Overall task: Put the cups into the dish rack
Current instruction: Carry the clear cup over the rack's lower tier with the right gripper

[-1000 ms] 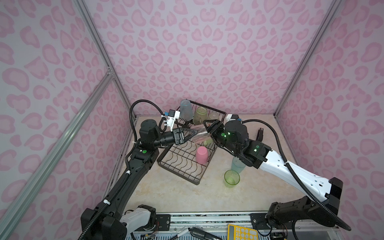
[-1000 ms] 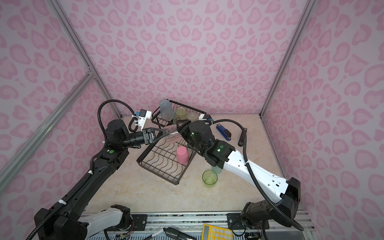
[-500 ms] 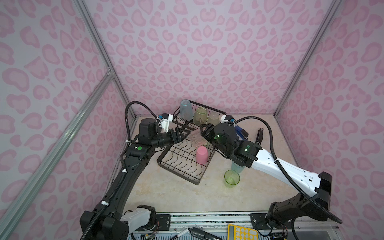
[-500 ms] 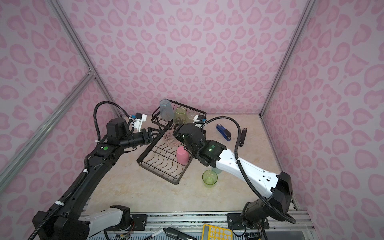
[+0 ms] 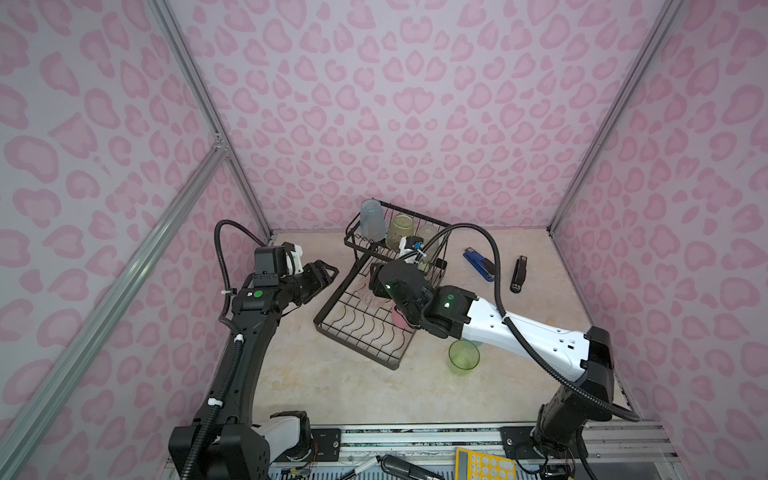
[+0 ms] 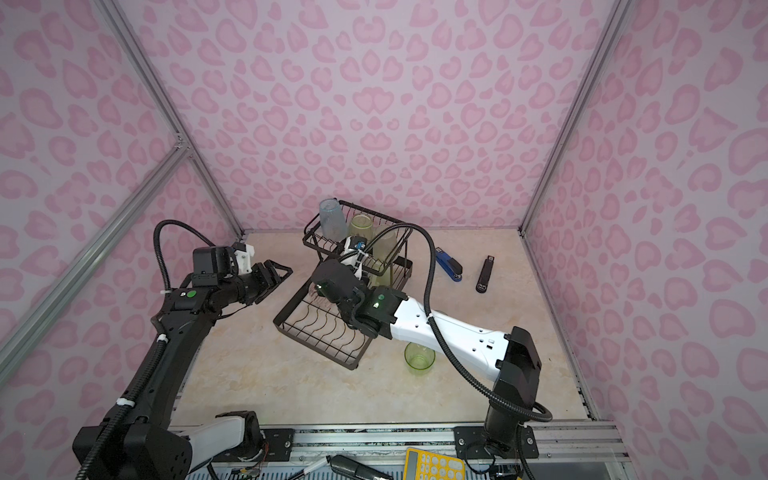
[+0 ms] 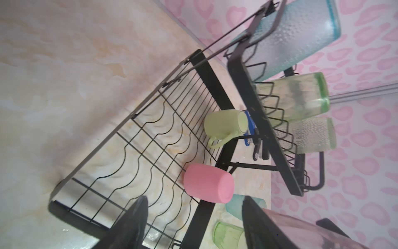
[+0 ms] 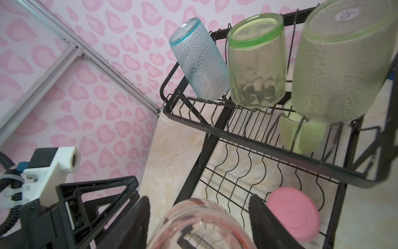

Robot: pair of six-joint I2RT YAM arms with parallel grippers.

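The black wire dish rack (image 5: pixel 357 332) stands mid-table. Its raised basket holds an inverted blue cup (image 5: pixel 371 218), a green cup (image 5: pixel 400 230) and a pale cup (image 5: pixel 428 239). A pale-green mug (image 7: pixel 224 124) and a solid pink cup (image 7: pixel 207 183) sit in the long tray. On the table beside the rack are a green cup (image 5: pixel 463 355) and a teal cup (image 7: pixel 234 205). My right gripper (image 8: pixel 199 207) is shut on a translucent pink cup (image 8: pixel 200 224) over the tray's left part. My left gripper (image 5: pixel 330 272) hangs open and empty, left of the rack.
A blue stapler (image 5: pixel 480 264) and a black stapler (image 5: pixel 517 274) lie right of the rack near the back wall. A yellow calculator (image 5: pixel 484 465) sits on the front rail. Pink patterned walls close in on three sides.
The left gripper opened, let go of the translucent pink cup and drew back to the left. The right gripper kept the cup and shifted left over the tray.
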